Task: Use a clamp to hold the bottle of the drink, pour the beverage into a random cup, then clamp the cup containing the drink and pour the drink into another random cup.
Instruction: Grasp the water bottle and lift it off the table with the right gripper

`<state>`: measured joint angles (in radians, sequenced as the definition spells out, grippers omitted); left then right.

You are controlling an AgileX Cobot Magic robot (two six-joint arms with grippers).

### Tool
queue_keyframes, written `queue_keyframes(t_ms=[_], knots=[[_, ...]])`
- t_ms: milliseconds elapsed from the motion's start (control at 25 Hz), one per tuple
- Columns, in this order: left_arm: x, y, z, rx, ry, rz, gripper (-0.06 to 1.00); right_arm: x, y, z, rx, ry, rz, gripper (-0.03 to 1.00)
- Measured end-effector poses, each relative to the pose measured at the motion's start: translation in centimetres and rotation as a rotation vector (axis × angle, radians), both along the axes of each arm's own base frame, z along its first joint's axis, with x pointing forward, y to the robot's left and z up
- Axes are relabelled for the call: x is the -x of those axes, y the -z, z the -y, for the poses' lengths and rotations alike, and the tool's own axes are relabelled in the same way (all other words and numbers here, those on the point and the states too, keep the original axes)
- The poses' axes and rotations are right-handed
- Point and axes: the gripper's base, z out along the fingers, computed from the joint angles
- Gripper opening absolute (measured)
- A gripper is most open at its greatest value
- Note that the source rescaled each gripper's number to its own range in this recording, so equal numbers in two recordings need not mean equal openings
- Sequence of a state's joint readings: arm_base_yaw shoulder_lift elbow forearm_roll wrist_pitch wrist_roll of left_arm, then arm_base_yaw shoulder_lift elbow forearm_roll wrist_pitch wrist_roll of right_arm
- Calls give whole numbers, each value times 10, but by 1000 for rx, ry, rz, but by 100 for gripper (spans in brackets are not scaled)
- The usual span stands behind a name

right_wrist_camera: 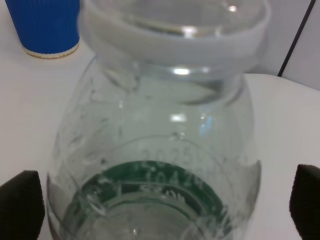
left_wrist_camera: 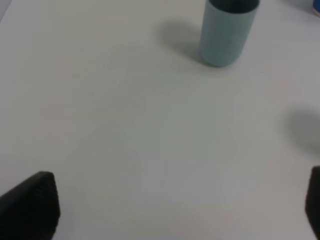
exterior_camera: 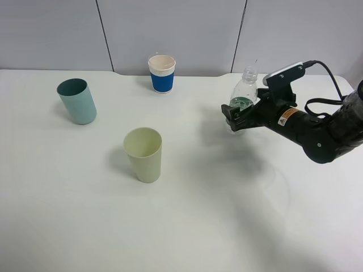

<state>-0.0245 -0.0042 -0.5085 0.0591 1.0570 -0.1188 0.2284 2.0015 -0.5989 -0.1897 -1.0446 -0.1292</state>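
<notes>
**Table** (exterior_camera: 198,226) – white. Its rear edge meets the grey wall panels (exterior_camera: 170,28). There is broad bare surface across the front and at front right.

**Bottle** (exterior_camera: 245,90) – clear plastic with a green label and no cap. It stands at rear right, near the table's back edge and well apart from every cup. It is upright, with its long axis vertical and its mouth up.

**Right gripper** (exterior_camera: 235,118) – reaches in from the right edge at label height. The jaws are spread wide, one to each side of the bottle. The right wrist view shows a gap beside at least one fingertip (right_wrist_camera: 307,200), so nothing is gripped.

**Left gripper** (left_wrist_camera: 170,210) – seen only in its own wrist view. The dark fingertips (left_wrist_camera: 30,205) sit far apart with nothing between them, over bare table.

**Yellow-green cup** (exterior_camera: 143,154) – upright, mouth up, left of centre, with clear surface on all sides.

**Teal cup** (exterior_camera: 76,101) – upright, at rear left, well apart from the others.

**Paper cup** (exterior_camera: 161,73) – white with a blue sleeve. It stands by the rear edge, between the teal cup and the bottle.
</notes>
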Motion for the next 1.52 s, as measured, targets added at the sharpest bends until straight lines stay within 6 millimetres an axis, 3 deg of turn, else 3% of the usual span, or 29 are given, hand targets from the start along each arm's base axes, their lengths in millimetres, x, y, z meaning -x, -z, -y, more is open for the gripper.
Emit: queue_keyframes(t_ms=[320, 680, 720, 800, 840, 920, 960, 1520], knots=[[0, 0, 0, 0, 0, 0, 100, -5, -2, -3, -18, -14, -11, 100], [0, 0, 0, 0, 0, 0, 100, -9, -3, -4, -18, -17, -24, 91], [0, 0, 0, 0, 0, 0, 100, -9, -2, -4, -16, -16, -29, 85], [0, 0, 0, 0, 0, 0, 100, -9, -1, -4, -11, -15, -39, 64], [0, 0, 0, 0, 0, 0, 100, -9, -1, -4, -9, -15, -44, 51], [0, 0, 0, 0, 0, 0, 100, -9, -1, -4, -6, -19, -46, 12], [0, 0, 0, 0, 0, 0, 100, -9, -1, -4, -7, -19, -46, 0], [0, 0, 0, 0, 0, 0, 100, -7, -1, -7, 4, -58, -44, 0]])
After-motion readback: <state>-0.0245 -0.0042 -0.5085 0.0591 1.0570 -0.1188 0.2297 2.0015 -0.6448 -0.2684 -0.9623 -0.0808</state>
